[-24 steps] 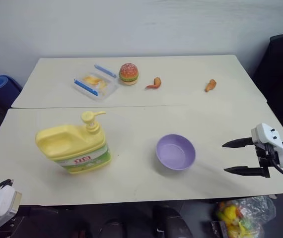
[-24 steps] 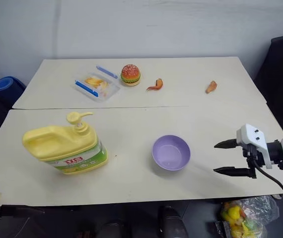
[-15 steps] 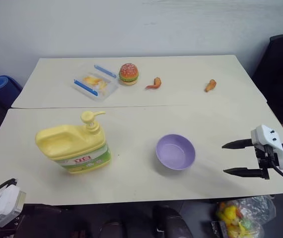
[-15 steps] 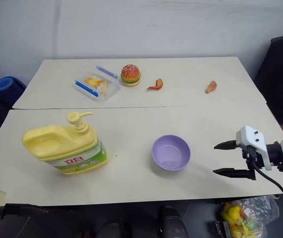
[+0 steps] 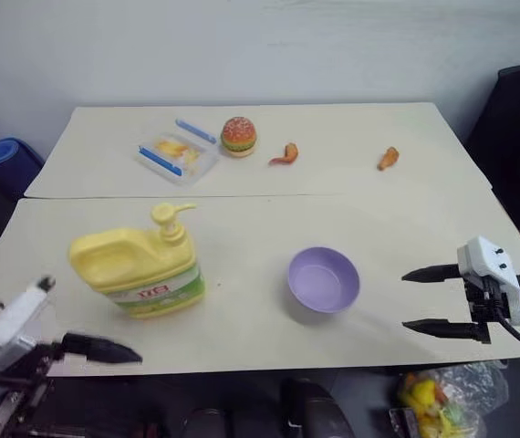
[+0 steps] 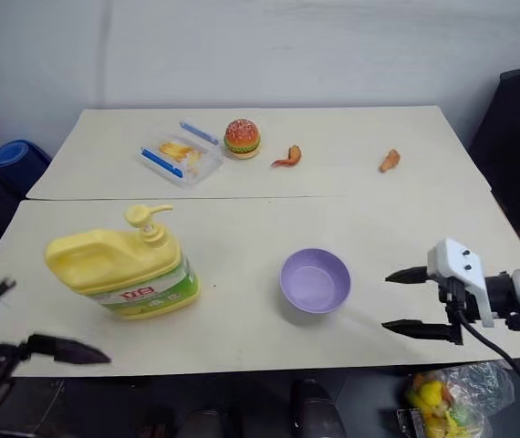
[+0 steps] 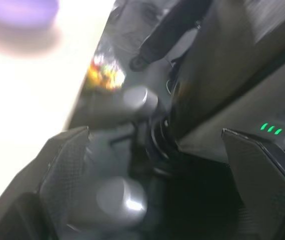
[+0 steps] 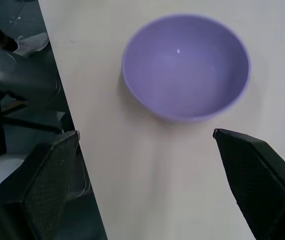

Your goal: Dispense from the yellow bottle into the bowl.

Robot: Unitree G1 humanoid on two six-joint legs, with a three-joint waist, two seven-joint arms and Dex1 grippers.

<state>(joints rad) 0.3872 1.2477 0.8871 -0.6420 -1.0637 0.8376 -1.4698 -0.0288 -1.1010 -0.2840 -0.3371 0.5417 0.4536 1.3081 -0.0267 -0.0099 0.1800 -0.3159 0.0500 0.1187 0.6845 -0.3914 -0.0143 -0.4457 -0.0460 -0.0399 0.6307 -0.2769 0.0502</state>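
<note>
Right wrist view looked straight along the right claw (image 8: 170, 185), whose two black fingers (image 8: 50, 185) stood wide apart and released, gripping nothing, with the bowl (image 8: 186, 65) lying just beyond them on the desk (image 8: 182, 180). From the head views that claw (image 6: 408, 301) hung to the right of the bowl (image 6: 315, 280), near it but apart. The left claw (image 5: 87, 351) sat at the near left edge of the desk, also spread open and empty, below and near the yellow bottle (image 5: 137, 269), which stood upright left of the bowl and well apart from it.

As I judged it, the chief risk lay in that gap: the pump spout (image 5: 171, 214) did not reach over the bowl, so pressing it where it stood would have put liquid on the desk. Moving the bowl with a wide claw could have tipped or skidded it, as it looked light. Pushing down on the pump off-centre might have rocked the jug or slid it toward the near edge.

Hard to make out: the left wrist view was blurred and dark, giving the bowl only as a smear of purple beside the desk edge. One finger (image 5: 100, 349) of the left claw showed clearly from the head; its partner was cut off. Whether the bowl held anything could not be told for certain; it looked empty. The bottle's label lettering was too small to read.
</note>
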